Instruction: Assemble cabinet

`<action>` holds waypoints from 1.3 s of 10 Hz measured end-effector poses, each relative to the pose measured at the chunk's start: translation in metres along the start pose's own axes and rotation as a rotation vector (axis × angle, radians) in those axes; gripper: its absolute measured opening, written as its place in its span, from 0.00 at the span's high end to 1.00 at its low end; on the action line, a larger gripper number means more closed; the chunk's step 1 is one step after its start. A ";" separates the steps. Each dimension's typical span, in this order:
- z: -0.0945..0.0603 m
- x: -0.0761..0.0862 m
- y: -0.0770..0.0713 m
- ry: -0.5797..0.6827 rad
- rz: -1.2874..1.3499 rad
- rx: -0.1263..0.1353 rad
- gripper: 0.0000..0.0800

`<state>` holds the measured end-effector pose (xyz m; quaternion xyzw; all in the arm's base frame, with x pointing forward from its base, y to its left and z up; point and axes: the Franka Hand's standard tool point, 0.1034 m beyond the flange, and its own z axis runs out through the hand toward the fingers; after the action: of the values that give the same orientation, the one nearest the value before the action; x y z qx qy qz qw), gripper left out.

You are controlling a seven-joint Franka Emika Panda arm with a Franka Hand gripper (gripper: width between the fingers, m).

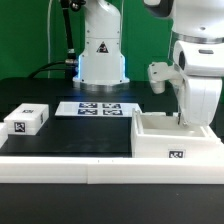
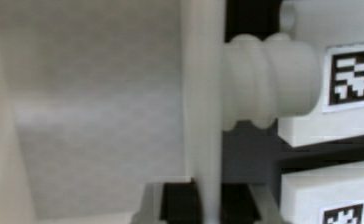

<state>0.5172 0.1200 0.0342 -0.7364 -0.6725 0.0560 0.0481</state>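
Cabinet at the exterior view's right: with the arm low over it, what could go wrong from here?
1. The robot arm hangs close to the large white plastic cabinet box; a sideways move might shove it.
2. In the wrist view a ribbed white knob sits tight beside a thin white wall. Contact cannot be judged, so it may jam.

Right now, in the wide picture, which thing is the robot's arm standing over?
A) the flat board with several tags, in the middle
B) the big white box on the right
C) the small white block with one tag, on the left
B: in the exterior view the arm comes down right above the cabinet at that view's right, while the small tagged block and the marker board have nothing over them.
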 end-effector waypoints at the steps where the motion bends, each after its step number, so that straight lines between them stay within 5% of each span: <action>1: 0.000 0.000 -0.001 0.002 0.005 -0.006 0.94; 3: 0.001 -0.001 -0.001 0.002 0.005 -0.004 0.94; 5: 0.001 -0.001 -0.001 0.002 0.006 -0.003 0.54; 6: 0.001 -0.001 -0.001 0.002 0.006 -0.003 0.54; 7: 0.002 -0.001 -0.001 0.002 0.006 -0.002 0.31; 8: 0.002 -0.001 -0.001 0.002 0.006 -0.002 0.31; 9: 0.002 -0.001 -0.001 0.002 0.007 -0.002 0.10; 13: -0.007 -0.004 -0.009 -0.004 0.015 -0.009 0.00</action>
<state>0.5091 0.1166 0.0430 -0.7414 -0.6674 0.0549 0.0431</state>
